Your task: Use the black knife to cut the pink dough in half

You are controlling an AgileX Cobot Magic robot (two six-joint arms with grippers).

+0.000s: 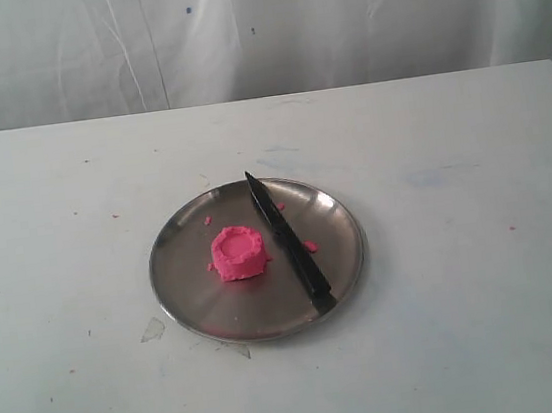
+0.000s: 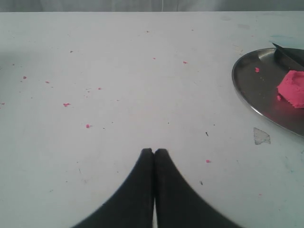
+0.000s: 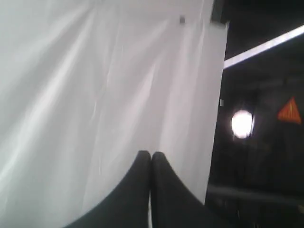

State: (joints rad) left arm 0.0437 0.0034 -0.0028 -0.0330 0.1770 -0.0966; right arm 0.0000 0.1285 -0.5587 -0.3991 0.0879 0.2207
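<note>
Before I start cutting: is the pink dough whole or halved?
Whole: the pink dough is one round lump, the black knife lying beside it.

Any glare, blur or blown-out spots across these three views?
Exterior view: even light, mild sheen on the steel plate, pink dough and black knife sharp. Left wrist view: clear, plate partly cropped. Right wrist view: soft, a lamp blown out against darkness.

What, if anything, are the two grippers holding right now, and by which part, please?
Nothing is held. The left gripper and the right gripper are both shut and empty; the black knife lies untouched on the plate beside the pink dough.
</note>
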